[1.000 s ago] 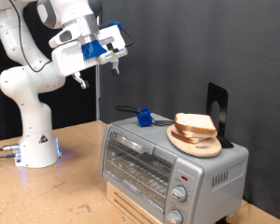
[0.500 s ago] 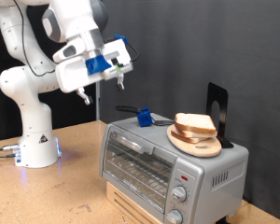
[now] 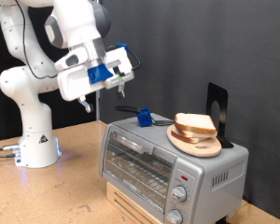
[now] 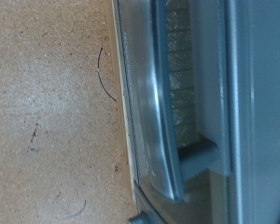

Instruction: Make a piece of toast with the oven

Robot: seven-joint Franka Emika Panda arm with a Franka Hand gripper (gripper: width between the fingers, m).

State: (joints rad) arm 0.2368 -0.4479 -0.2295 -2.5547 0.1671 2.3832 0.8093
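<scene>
The oven (image 3: 168, 161) is a silver-grey toaster oven with its glass door shut, two knobs and a red mark at its lower right. On its top, a round wooden plate (image 3: 198, 145) holds stacked bread slices; the top pale slice is the piece of toast (image 3: 194, 122). My gripper (image 3: 120, 83) hangs in the air, above and to the exterior view's left of the oven, holding nothing that shows. The wrist view shows the oven's door handle (image 4: 159, 112) and the glass with the wire rack (image 4: 182, 93) behind it. No fingers show there.
A blue object with a black handle (image 3: 142, 117) lies on the oven's top near its back left. A black stand (image 3: 217, 110) rises behind the plate. The oven sits on a wooden box (image 3: 131, 201). The brown tabletop (image 4: 47, 112) has dark scratch marks.
My gripper has come down and a little to the exterior view's right, turning towards the oven. The bread, plate and oven have not moved.
</scene>
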